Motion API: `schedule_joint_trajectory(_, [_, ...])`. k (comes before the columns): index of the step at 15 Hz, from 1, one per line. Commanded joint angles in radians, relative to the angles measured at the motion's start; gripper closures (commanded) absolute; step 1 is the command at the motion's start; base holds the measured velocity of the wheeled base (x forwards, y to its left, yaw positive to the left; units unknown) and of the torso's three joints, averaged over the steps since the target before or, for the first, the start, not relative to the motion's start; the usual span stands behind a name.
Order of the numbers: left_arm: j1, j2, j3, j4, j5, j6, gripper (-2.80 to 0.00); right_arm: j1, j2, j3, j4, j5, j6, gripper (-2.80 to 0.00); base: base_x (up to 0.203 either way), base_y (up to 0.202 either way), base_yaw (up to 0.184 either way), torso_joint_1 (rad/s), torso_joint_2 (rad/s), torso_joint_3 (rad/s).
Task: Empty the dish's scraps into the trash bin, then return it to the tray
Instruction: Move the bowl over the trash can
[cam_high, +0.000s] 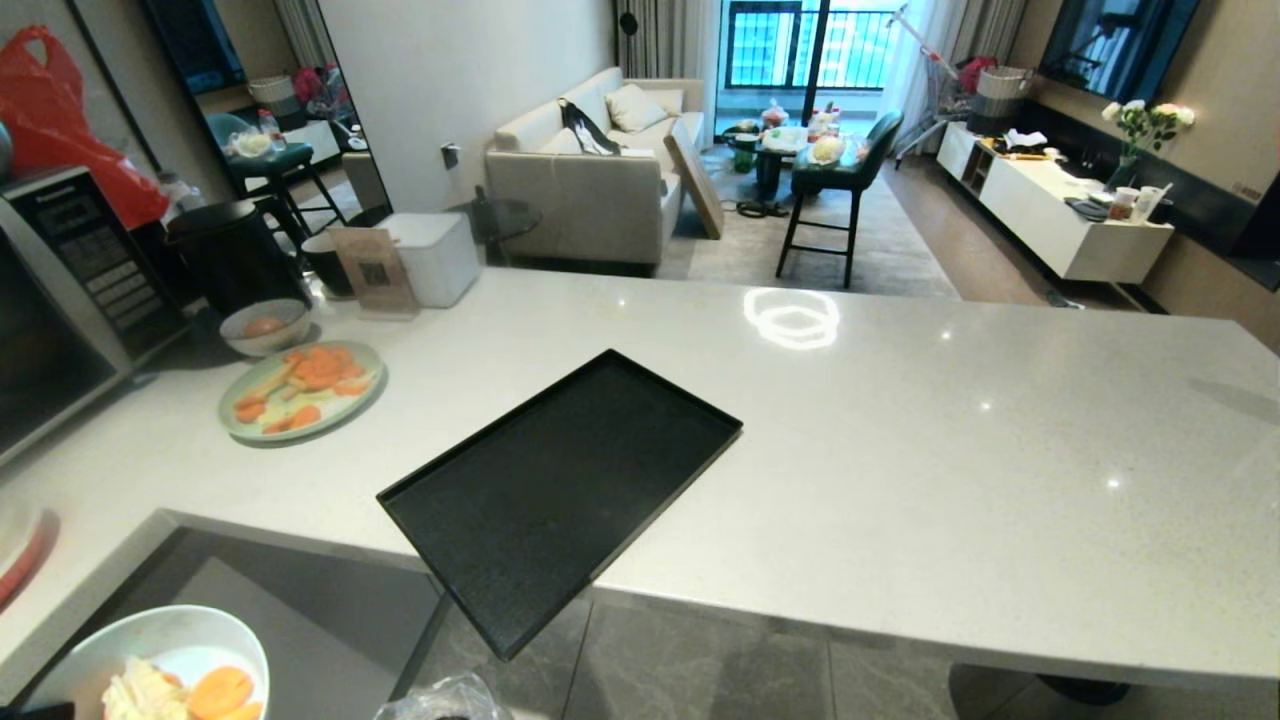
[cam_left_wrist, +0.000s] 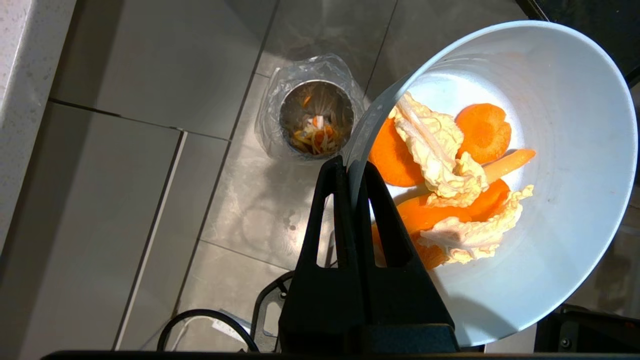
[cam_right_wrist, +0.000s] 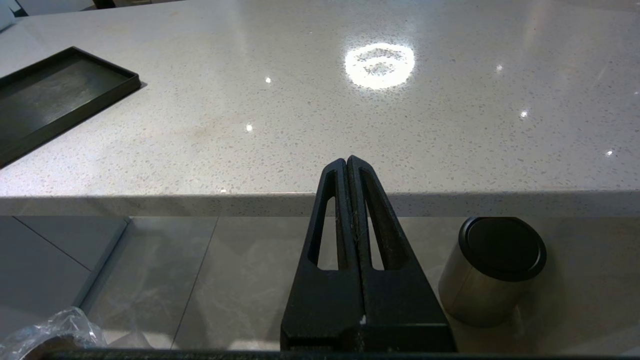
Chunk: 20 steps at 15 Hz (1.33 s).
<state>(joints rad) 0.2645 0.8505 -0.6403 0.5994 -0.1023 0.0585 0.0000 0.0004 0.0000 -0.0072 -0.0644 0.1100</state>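
pale blue, the dish (cam_left_wrist: 540, 200) is pinched by its rim between the closed black fingers (cam_left_wrist: 340, 200) of the left gripper (cam_left_wrist: 351, 167) and tilts out over the tiled floor (cam_left_wrist: 130, 90), off the near edge of the counter; in the head view it shows only at the bottom left corner (cam_high: 150, 650). the scraps (cam_left_wrist: 450, 185), orange carrot slices mixed with pale yellow-white leafy bits, lie inside against the lower part of the dish's smooth inside. below and just beside the dish's rim stands the trash bin (cam_left_wrist: 312, 120), a small steel cylinder lined with a crinkly clear bag, with some orange and pale bits already at its bottom. the right gripper (cam_right_wrist: 352, 162) hangs in front of the counter's near edge with its jaws pressed together on nothing; a steel cylinder with a black lid (cam_right_wrist: 495, 270) stands on the floor near it. on the white speckled counter (cam_high: 900, 450) the tray (cam_high: 560, 490) lies bare and askew, its near corner jutting past the counter's near edge. farther back, toward the counter's left edge, a wide pale green plate (cam_high: 300, 392) holds orange slices, and just behind it sits a greyish-white bowl (cam_high: 265, 326). a microwave (cam_high: 70, 290) stands at the far left edge, and beyond the counter a sofa (cam_high: 590, 170) faces the room
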Motion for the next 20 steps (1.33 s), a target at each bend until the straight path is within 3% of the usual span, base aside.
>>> schedule_joint_trajectory(1, [0.002, -0.002, 0.01, -0.001, -0.002, 0.0, 0.0, 0.0, 0.0, 0.0, 0.0, 0.0, 0.0, 0.0, 0.0, 0.0, 0.0, 0.0, 0.0, 0.0])
schedule_joint_trajectory(13, [0.018, -0.038, 0.026, 0.003, 0.001, 0.006, 0.0, 0.0, 0.0, 0.0, 0.0, 0.0, 0.0, 0.0, -0.005, 0.0, 0.0, 0.001, 0.0, 0.0])
schedule_joint_trajectory(20, [0.038, -0.073, 0.039, 0.023, 0.001, 0.007, 0.0, 0.0, 0.001, 0.0, 0.0, 0.0, 0.0, 0.0, -0.19, 0.0, -0.001, 0.001, 0.0, 0.002])
